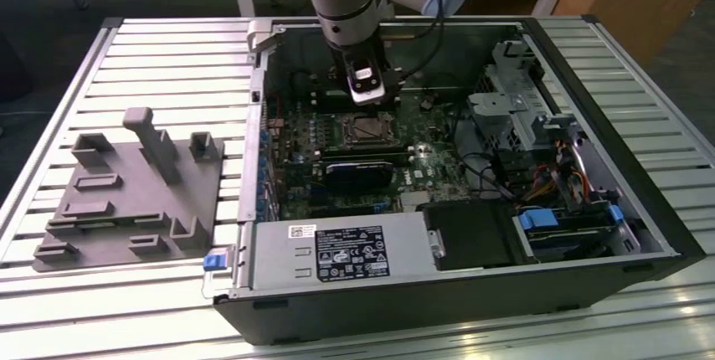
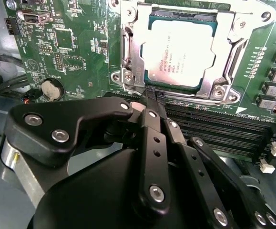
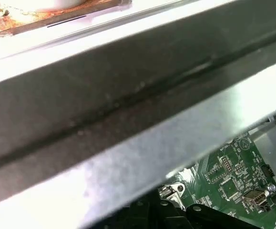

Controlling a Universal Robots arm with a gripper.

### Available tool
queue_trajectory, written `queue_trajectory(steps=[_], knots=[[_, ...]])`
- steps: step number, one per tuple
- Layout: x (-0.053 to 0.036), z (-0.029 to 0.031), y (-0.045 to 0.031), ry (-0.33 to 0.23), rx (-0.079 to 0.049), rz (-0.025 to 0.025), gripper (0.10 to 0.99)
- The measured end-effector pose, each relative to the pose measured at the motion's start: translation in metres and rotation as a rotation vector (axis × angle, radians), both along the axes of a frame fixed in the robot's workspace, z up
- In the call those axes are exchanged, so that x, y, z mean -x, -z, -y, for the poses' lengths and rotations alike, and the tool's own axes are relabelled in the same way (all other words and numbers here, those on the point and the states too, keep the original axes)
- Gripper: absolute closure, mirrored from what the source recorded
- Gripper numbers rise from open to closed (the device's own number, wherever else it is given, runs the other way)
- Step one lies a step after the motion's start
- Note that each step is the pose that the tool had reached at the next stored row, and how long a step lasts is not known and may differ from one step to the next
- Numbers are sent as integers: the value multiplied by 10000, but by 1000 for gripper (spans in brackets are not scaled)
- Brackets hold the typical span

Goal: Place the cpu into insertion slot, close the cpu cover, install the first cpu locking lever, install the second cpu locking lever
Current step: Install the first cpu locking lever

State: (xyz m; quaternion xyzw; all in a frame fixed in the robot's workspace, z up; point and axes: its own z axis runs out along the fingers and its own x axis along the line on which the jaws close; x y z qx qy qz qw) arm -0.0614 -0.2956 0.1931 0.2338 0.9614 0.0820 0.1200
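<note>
Cpu lying flat within closed cover on green board, jaws clenched together, tips just beside cover's edge near long black sockets.

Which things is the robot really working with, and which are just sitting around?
For the job: cpu, cpu cover around it, gripper close by.
Just lying about: grey holder block, power supply box, round battery.

Cpu (pale silvery face upward, edges square to the socket) is shown seated flat in the insertion slot of the green motherboard. The cpu cover, a grey metal frame, is lowered around it.
</note>
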Motion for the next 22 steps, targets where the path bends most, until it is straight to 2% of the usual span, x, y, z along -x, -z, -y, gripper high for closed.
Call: queue_trajectory(steps=[10,17,22], knots=[[-35,8,14,0,-1,-2,980],[-65,27,16,-5,-48,1,980],[-67,42,16,-17,-211,1,980]])
